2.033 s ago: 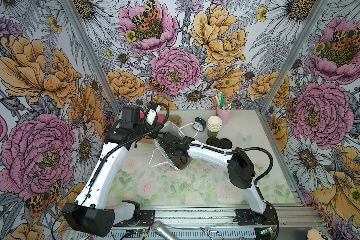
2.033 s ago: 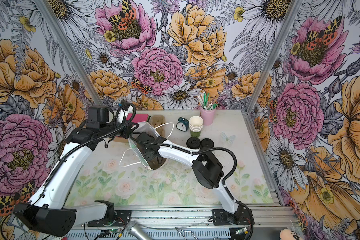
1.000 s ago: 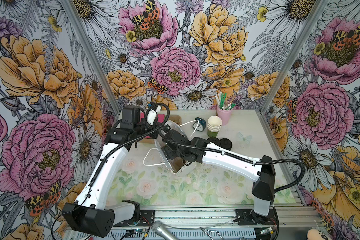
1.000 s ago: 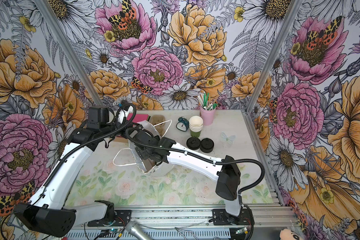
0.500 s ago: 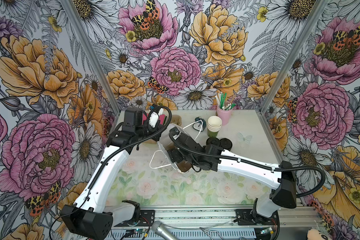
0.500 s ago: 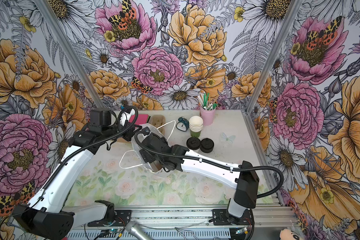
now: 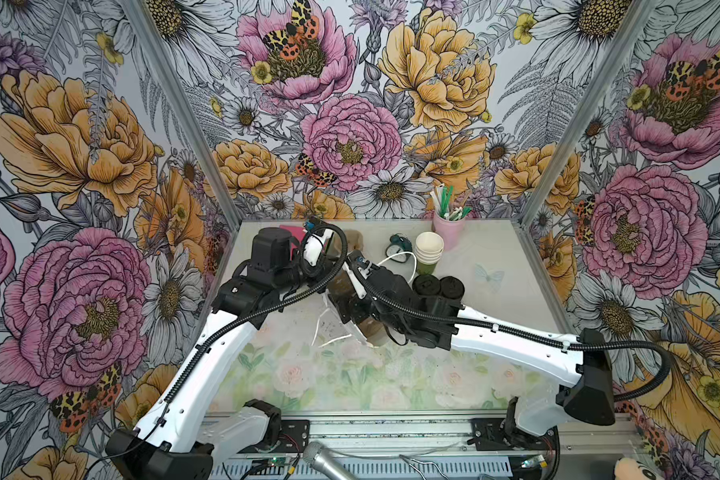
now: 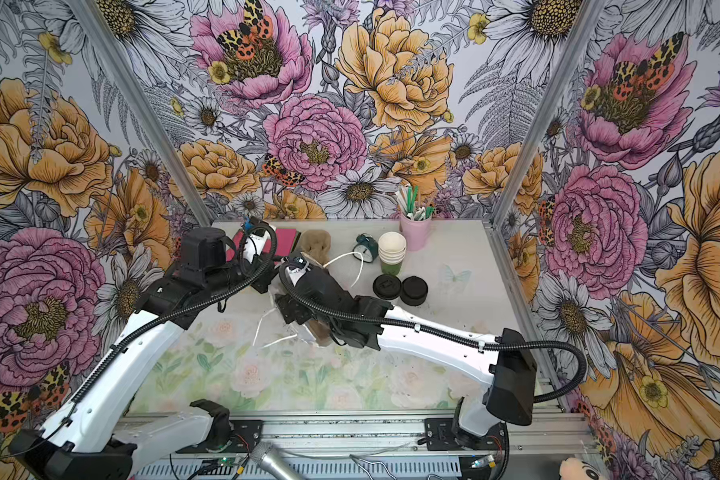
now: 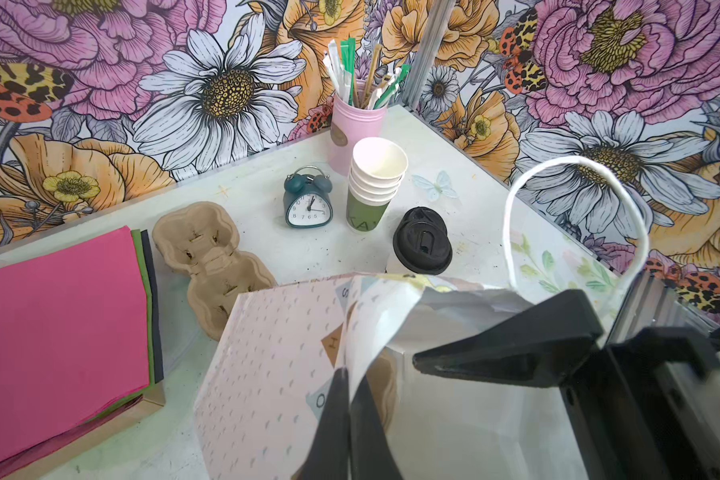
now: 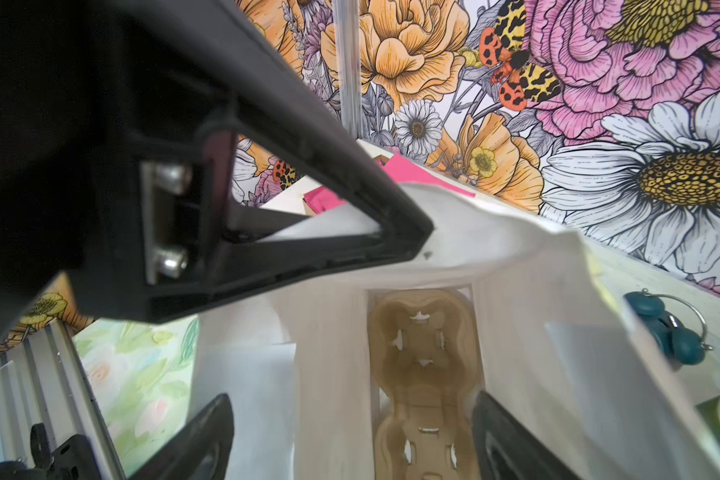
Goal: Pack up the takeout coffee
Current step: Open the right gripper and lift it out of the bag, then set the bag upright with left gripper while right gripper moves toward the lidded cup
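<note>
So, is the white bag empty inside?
No, a brown cardboard cup carrier lies flat on the bottom of the white bag.

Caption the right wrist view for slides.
Right gripper open, facing the carrier inside the bag; left gripper pinches the rim.

Cup carrier (image 10: 425, 374) inside the bag (image 10: 528, 282); clock (image 8: 364, 246) left of cup stack (image 8: 392, 249).

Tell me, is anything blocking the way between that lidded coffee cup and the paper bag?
Yes. The right gripper sits open inside the paper bag, and its arm lies between bag and lidded coffee cup. The left gripper pinches the bag's rim. Nothing else visible intervenes.
</note>
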Controlling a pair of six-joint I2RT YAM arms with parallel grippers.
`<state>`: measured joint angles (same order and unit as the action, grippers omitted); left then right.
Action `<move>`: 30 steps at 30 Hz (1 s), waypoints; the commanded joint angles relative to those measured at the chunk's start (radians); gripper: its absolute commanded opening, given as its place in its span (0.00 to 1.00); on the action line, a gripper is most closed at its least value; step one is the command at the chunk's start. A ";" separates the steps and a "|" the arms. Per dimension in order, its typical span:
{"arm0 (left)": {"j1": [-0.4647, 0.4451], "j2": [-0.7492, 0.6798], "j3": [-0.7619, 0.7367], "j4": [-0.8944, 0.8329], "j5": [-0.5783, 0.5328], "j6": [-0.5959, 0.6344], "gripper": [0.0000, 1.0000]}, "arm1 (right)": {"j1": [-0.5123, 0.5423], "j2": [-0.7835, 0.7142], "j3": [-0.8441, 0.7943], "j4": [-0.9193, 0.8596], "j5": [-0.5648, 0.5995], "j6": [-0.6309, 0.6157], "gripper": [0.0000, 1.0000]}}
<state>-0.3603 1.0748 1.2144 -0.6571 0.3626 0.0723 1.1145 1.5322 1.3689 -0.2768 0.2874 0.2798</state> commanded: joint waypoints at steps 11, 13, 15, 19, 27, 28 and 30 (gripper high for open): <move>-0.008 -0.159 -0.156 0.177 -0.030 -0.009 0.00 | 0.006 -0.264 -0.244 0.328 -0.108 -0.104 0.83; -0.007 -0.161 -0.160 0.186 -0.033 -0.010 0.00 | 0.005 -0.299 -0.276 0.370 -0.115 -0.117 0.82; -0.005 -0.157 -0.157 0.191 -0.033 -0.012 0.00 | 0.006 -0.315 -0.284 0.384 -0.122 -0.121 0.82; -0.005 -0.153 -0.153 0.200 -0.025 -0.021 0.00 | 0.006 -0.334 -0.280 0.403 -0.139 -0.138 0.83; -0.004 -0.204 -0.178 0.245 -0.001 -0.046 0.00 | -0.035 -0.387 -0.275 0.350 -0.017 -0.190 0.84; -0.005 -0.212 -0.185 0.256 0.002 -0.052 0.00 | -0.055 -0.393 -0.271 0.326 -0.012 -0.177 0.84; -0.005 -0.219 -0.196 0.268 -0.001 -0.064 0.00 | -0.097 -0.408 -0.272 0.296 -0.018 -0.148 0.84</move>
<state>-0.3626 0.8764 1.0340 -0.4553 0.3481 0.0395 1.0569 1.1561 1.0882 0.0669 0.2325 0.1143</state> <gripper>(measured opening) 0.045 0.841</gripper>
